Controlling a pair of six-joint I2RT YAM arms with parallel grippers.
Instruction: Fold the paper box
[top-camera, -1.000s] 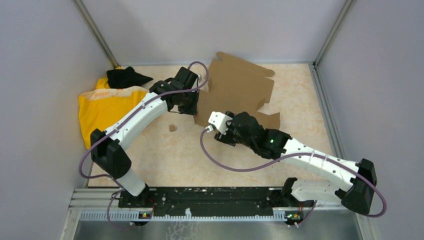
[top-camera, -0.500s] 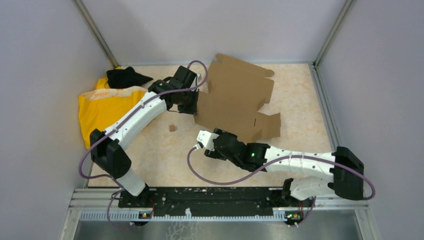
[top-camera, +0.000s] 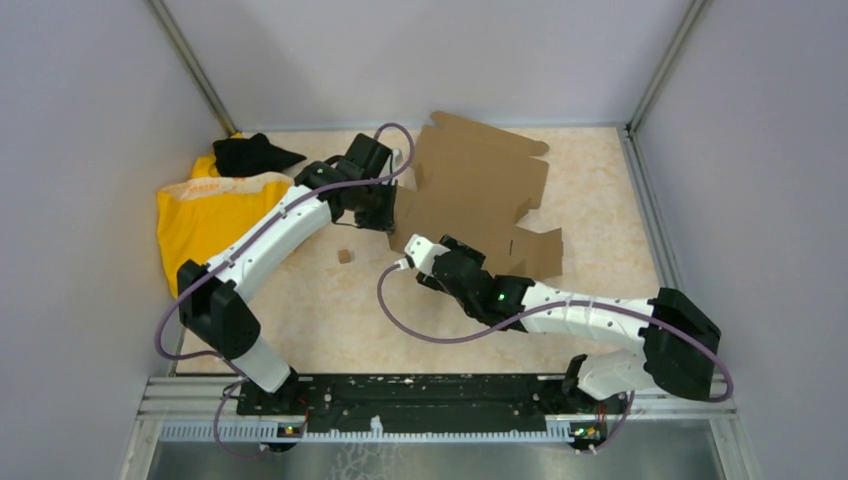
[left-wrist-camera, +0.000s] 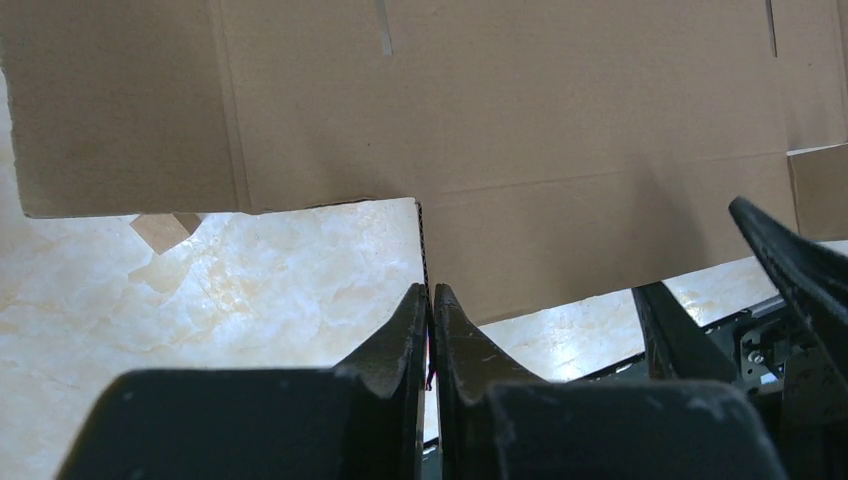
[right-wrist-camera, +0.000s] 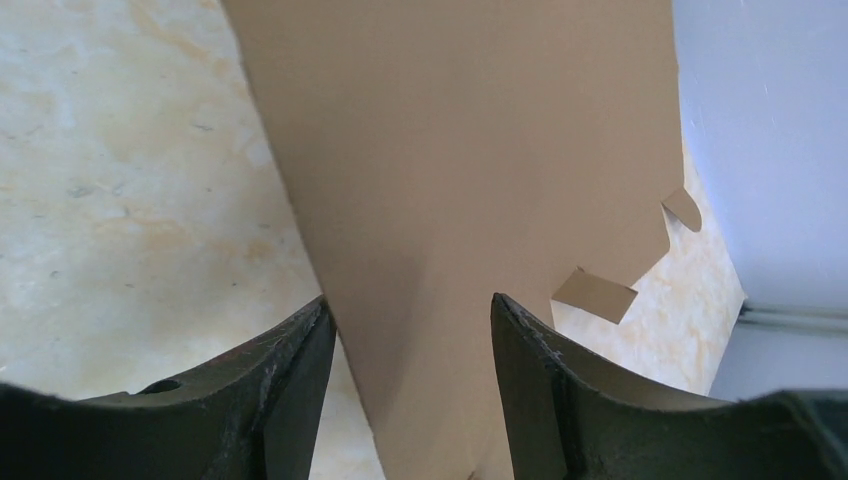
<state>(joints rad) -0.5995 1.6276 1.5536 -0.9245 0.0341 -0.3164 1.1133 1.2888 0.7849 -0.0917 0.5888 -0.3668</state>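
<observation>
The paper box (top-camera: 480, 190) is a flat brown die-cut cardboard sheet lying at the back centre of the table. My left gripper (top-camera: 388, 218) is at its left edge. In the left wrist view my left gripper (left-wrist-camera: 429, 292) is shut on the thin edge of the paper box (left-wrist-camera: 560, 130), which stands on edge between the fingertips. My right gripper (top-camera: 432, 258) is at the sheet's front left corner. In the right wrist view my right gripper (right-wrist-camera: 410, 310) is open, and a long panel of the paper box (right-wrist-camera: 470, 150) runs between its spread fingers.
A yellow cloth (top-camera: 205, 215) lies bunched at the left wall, with a black item (top-camera: 250, 153) behind it. A tiny wooden block (top-camera: 344, 256) lies on the table near the left arm. Grey walls and metal posts close in the table on three sides.
My right arm drew back from over the sheet toward the near side, then came forward again to its front left corner. My left gripper kept its hold; the sheet shifted slightly.
</observation>
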